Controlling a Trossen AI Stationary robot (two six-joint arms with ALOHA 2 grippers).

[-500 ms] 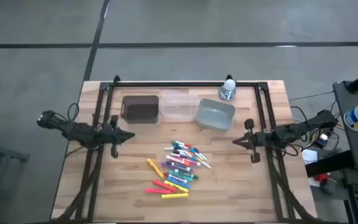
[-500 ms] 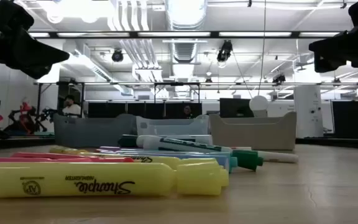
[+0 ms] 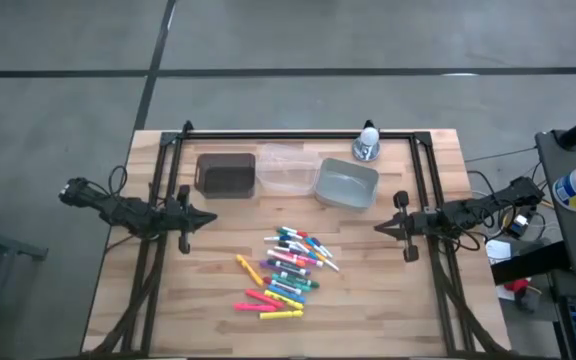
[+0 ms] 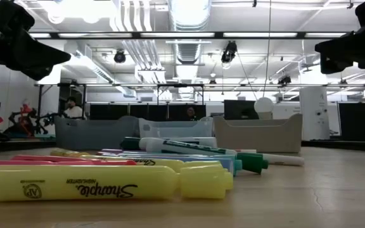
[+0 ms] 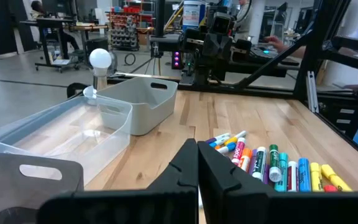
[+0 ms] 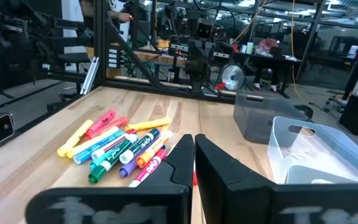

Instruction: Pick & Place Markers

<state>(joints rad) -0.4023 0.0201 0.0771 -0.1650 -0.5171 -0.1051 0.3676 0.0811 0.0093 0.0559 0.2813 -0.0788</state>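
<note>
Markers (image 3: 286, 270), short white-bodied and neon pens: lying heaped mid-table, untouched. I am holding the left gripper (image 3: 200, 217) closed, empty, beside them; right gripper (image 3: 385, 227) likewise. I'm judging picking unstarted; next: opening, descending.

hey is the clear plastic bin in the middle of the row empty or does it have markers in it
Empty: the clear plastic bin shows only bare bottom from above; the markers lie loose on the wooden table.

The nearest yellow marker (image 4: 106, 182) reads "Sharpie", upside down.
</note>
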